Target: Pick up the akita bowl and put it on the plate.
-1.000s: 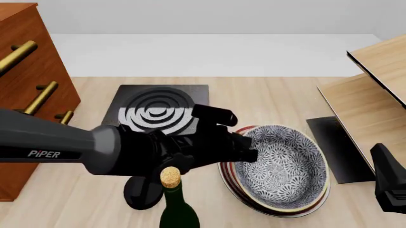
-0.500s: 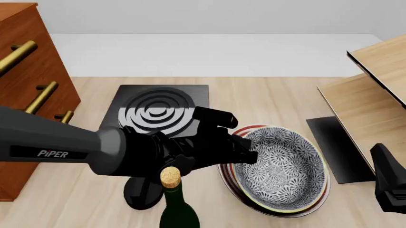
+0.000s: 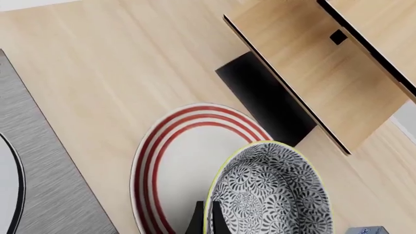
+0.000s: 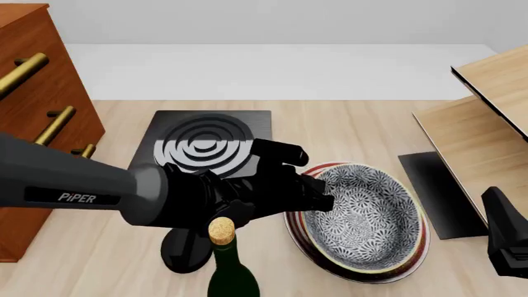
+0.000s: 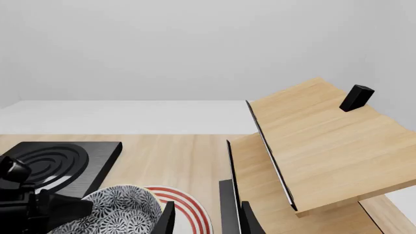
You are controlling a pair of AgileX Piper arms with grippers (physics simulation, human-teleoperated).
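The akita bowl [image 4: 363,216], blue-and-white patterned with a pale rim, sits slightly tilted over the plate [image 4: 298,234], whose red rings show along its left edge. My left gripper [image 4: 324,197] is shut on the bowl's left rim. In the left wrist view its fingertips [image 3: 197,223] pinch the rim of the bowl [image 3: 273,195], which covers one side of the plate [image 3: 175,161]. I cannot tell whether the bowl touches the plate. My right gripper [image 5: 208,222] is open and holds nothing, off to the right of the bowl [image 5: 117,209]. Both arms show in the front view.
A black square stove [image 4: 206,145] with grey rings lies behind the left arm. A corked bottle [image 4: 224,260] stands at the near edge beside a black round object [image 4: 183,250]. A wooden drawer cabinet [image 4: 33,124] stands on the left, a wooden shelf [image 4: 486,136] on the right.
The bowl has shifted slightly down and toward the near edge over the plate, still held by my left gripper. The right arm has not moved.
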